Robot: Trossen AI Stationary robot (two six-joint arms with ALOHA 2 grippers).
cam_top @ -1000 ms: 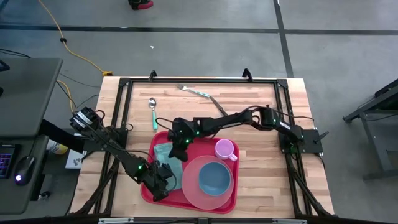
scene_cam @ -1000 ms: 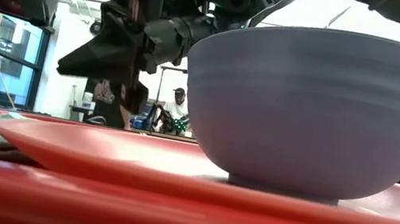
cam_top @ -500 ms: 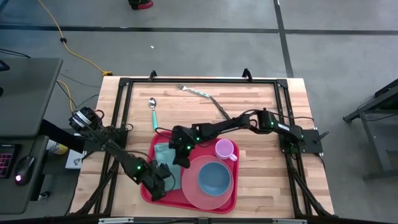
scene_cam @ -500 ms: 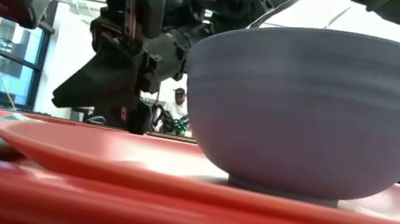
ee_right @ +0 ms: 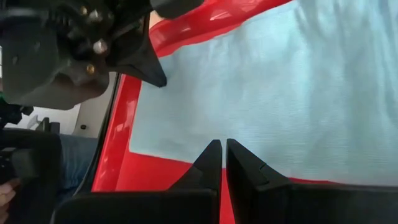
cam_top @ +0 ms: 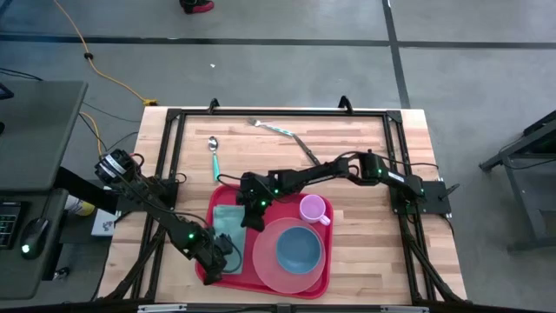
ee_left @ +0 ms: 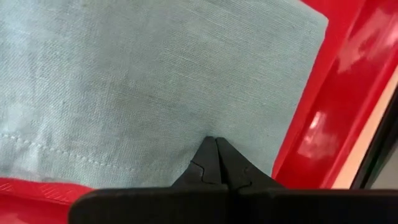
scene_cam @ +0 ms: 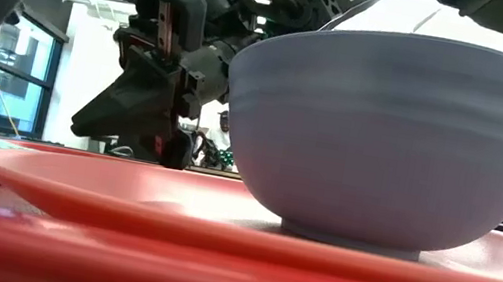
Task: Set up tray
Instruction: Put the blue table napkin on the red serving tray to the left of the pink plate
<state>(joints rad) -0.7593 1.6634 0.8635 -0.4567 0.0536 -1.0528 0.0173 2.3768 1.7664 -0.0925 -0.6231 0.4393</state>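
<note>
Both grippers are shut tight and hold nothing: the left gripper (cam_top: 224, 253) and the right gripper (cam_top: 247, 217) hang over the green cloth (cam_top: 228, 224), which lies right under them in the red tray (cam_top: 208, 265).

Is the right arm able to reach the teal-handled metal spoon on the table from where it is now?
Probably yes. The spoon lies alone on bare wood beyond the red tray; nothing stands between it and the right gripper, jaws shut.
</note>
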